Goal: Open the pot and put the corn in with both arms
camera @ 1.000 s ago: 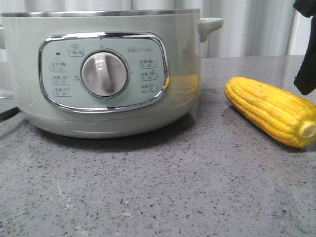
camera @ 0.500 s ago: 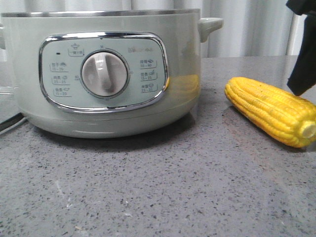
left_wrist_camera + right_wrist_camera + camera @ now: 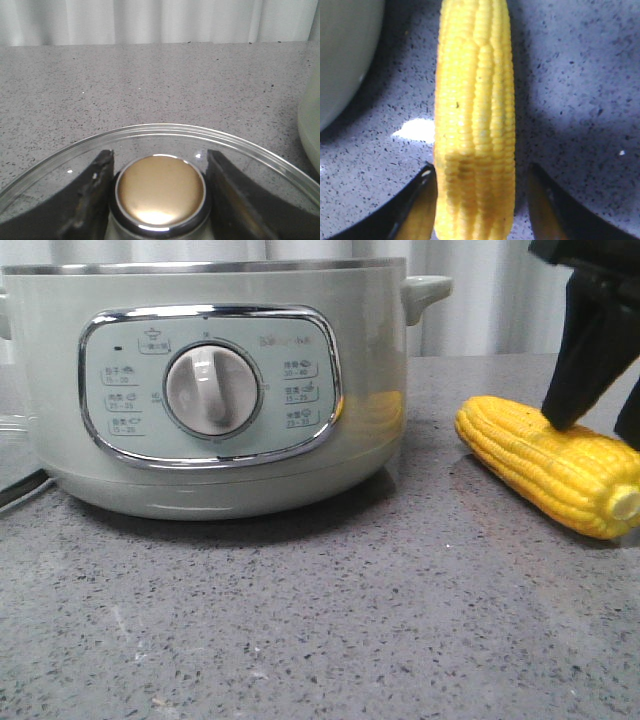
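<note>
The pale green pot (image 3: 210,390) stands on the left of the grey counter, with no lid above its silver rim. Its wall also shows as an edge (image 3: 311,125) in the left wrist view. The yellow corn (image 3: 530,460) lies on the counter to the pot's right. My right gripper (image 3: 597,435) is open and straddles the corn (image 3: 475,100). One finger (image 3: 422,200) is against the kernels and the other stands a little off. My left gripper (image 3: 159,157) is shut on the gold knob (image 3: 160,187) of a glass lid (image 3: 165,129), held low over the counter beside the pot.
Grey speckled counter (image 3: 320,620) stretches in front of the pot and the corn. White curtains (image 3: 500,290) hang behind. The pot's side handle (image 3: 425,288) sticks out toward the corn. The pot's body (image 3: 345,50) lies close beside the corn's far end.
My right gripper has come down and leftward from the upper right edge until its fingers straddle the corn. The corn and the pot have not moved. The glass edge at far left has sunk lower.
</note>
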Action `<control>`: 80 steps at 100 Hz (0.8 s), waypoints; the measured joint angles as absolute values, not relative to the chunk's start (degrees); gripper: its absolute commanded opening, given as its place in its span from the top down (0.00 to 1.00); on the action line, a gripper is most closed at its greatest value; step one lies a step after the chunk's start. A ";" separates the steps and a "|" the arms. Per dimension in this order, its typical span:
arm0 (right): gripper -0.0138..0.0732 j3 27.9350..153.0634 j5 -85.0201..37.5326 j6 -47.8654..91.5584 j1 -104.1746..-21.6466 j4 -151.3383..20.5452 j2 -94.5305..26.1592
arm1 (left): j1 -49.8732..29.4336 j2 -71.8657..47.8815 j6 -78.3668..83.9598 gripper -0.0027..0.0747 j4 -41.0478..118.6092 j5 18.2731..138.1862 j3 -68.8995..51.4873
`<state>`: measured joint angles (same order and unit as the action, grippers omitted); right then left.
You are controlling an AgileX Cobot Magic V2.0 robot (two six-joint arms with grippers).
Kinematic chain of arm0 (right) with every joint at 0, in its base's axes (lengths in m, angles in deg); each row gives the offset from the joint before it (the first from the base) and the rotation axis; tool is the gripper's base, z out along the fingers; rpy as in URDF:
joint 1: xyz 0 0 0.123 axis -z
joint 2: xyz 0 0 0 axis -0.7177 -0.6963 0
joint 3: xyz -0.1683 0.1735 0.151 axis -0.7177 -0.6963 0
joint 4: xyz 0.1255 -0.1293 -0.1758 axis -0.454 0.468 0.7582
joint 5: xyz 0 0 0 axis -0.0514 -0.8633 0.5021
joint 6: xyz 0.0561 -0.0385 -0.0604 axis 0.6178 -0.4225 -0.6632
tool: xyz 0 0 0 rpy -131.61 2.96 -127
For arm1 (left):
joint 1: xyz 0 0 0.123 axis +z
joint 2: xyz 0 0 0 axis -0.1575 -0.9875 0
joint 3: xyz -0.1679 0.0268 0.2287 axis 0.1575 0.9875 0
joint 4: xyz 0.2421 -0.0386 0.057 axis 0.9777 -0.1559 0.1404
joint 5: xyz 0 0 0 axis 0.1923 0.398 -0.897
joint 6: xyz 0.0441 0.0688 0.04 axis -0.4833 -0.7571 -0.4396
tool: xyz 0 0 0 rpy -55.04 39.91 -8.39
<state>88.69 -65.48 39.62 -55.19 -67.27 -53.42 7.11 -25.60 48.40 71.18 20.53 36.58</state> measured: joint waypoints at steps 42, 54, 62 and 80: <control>0.92 88.93 -67.29 37.18 -55.19 -71.46 -57.19 | 7.11 -25.93 48.40 0.70 71.56 19.54 36.58; 0.92 88.93 -67.29 37.18 -55.19 -71.46 -57.19 | 7.11 -25.93 48.23 0.57 71.56 19.15 36.58; 0.92 88.93 -67.29 37.18 -55.19 -71.46 -57.19 | 7.11 -25.93 48.23 0.52 71.56 19.12 36.68; 0.92 88.93 -67.29 37.07 -55.19 -71.46 -57.28 | 7.11 -25.93 48.33 0.43 71.60 12.97 36.33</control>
<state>88.93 -67.29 37.07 -55.19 -71.46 -57.28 7.11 -25.93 48.33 71.60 12.97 36.33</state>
